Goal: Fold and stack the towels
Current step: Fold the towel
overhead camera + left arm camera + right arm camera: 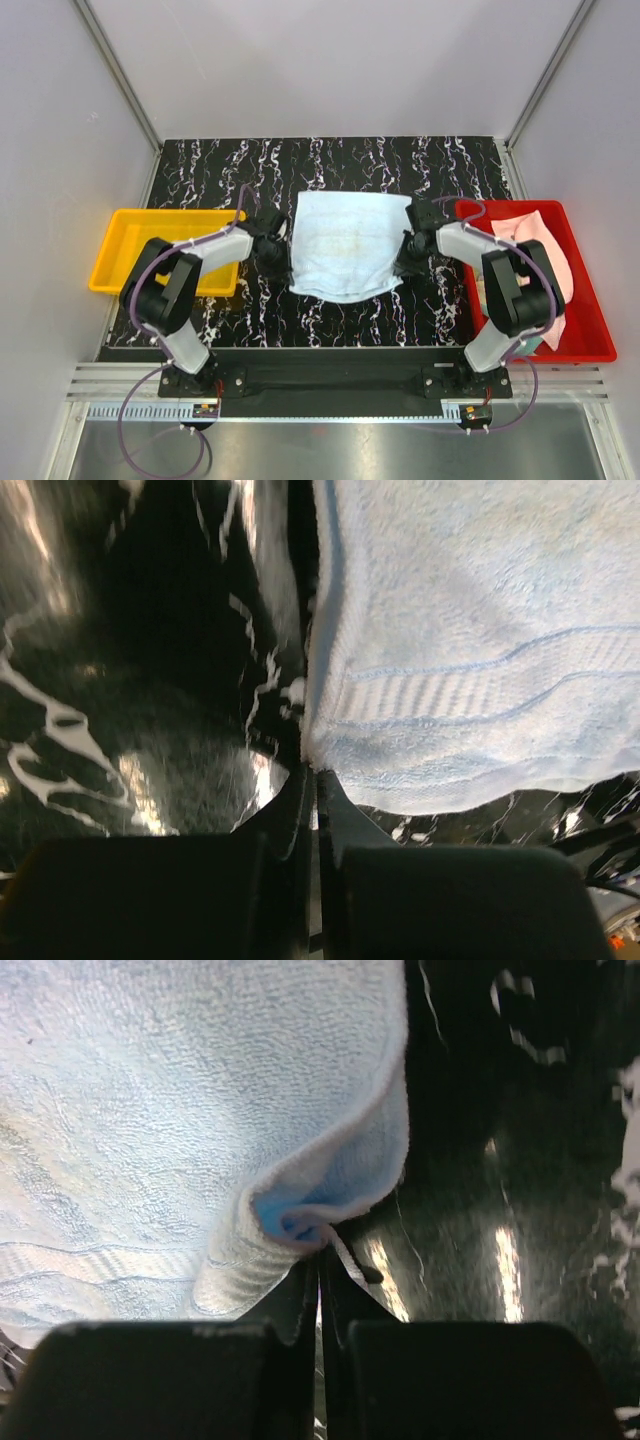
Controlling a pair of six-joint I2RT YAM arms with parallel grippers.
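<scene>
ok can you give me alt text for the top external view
A light blue towel lies spread on a black marbled table, the left gripper pinching its left edge and the right gripper its right edge. A yellow tray sits at the left; a red tray at the right holds a pink towel.

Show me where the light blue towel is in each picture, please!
Top external: the light blue towel lies spread out in the middle of the picture.
Left wrist: the towel fills the upper right, with one corner dipping to the bottom middle.
Right wrist: the towel fills the upper left, with a curled corner near the bottom middle.
Shared landmark: the black marbled table with white veins lies beside the towel in all three views.
</scene>
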